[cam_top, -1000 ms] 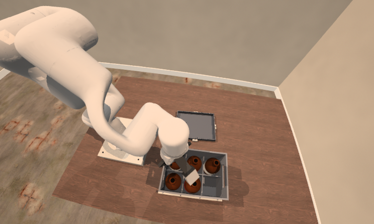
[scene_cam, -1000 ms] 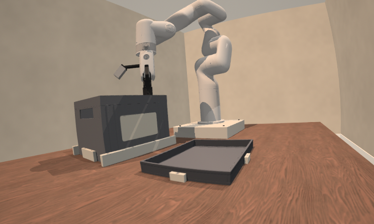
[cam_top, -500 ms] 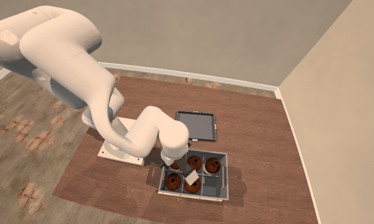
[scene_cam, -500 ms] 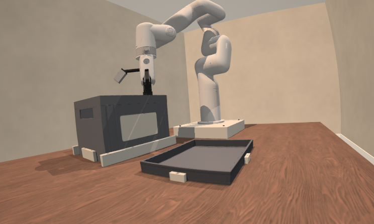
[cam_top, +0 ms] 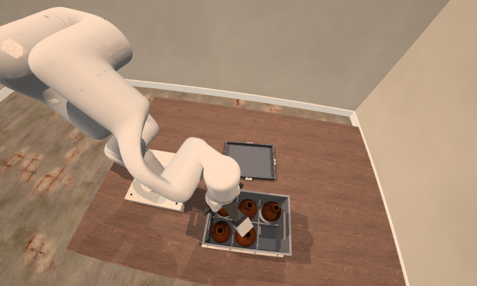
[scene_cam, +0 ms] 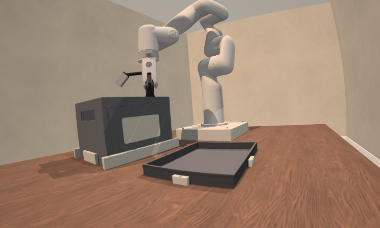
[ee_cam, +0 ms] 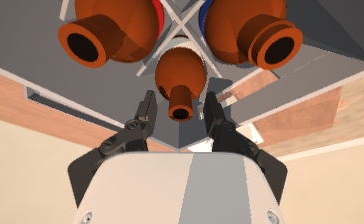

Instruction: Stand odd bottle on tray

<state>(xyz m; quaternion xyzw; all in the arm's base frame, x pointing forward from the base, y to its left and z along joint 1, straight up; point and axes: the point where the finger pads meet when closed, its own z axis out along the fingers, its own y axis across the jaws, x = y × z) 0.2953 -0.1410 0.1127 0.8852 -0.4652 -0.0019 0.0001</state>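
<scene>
A dark grey crate (cam_top: 252, 222) holds several brown bottles, standing in its compartments. My gripper (ee_cam: 180, 100) is open, with one finger on each side of the thin neck of the bottle (ee_cam: 180, 75) in the crate's back left corner, and a gap shows on both sides. In the top view my wrist covers most of this bottle (cam_top: 223, 212). Two neighbouring bottles (ee_cam: 110, 30) (ee_cam: 248, 30) have wider necks. In the exterior view the fingers (scene_cam: 149, 92) reach down to the crate's top rim (scene_cam: 123, 127). The dark tray (cam_top: 250, 160) lies empty behind the crate.
Thin dividers split the crate into compartments, and the one at the front right (cam_top: 268, 238) holds no bottle. The arm's base plate (cam_top: 151, 185) stands left of the tray. Pale blocks (scene_cam: 180, 179) sit against the tray and the crate. A wall runs along the table's right side.
</scene>
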